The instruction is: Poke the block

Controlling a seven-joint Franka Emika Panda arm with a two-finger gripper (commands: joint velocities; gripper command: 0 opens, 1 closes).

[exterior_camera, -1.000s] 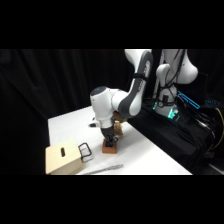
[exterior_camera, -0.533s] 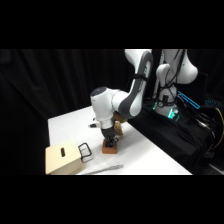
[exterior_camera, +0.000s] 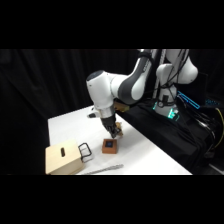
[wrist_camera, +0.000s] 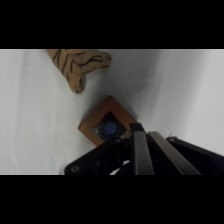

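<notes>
Side view, tabletop (exterior_camera: pixel 70 125): white, with the white arm reaching over it from the upper right and bending down to its middle.
Pale wooden box (exterior_camera: pixel 62 159): at the near left corner, a dark slot in its top and a black handle (exterior_camera: pixel 85 151) on its right side.
Hand (exterior_camera: pixel 116 133): low over the tabletop, just above and behind the block; whether it touches the block I cannot tell.
Hand's grip: the fingers seem to lie close together in the wrist view, but I cannot tell whether they are closed; nothing shows between them.
Metal tongs (exterior_camera: pixel 102 170): lying flat near the front edge, right of the box.
Striped tan toy (wrist_camera: pixel 77 64): lies on the tabletop beyond the block in the wrist view, apart from it.
Block (exterior_camera: pixel 110 145): small, reddish-brown, a dark blue square on top, flat on the tabletop right of the handle; in the wrist view it (wrist_camera: pixel 106 126) sits just ahead of the fingers (wrist_camera: pixel 140 150).
</notes>
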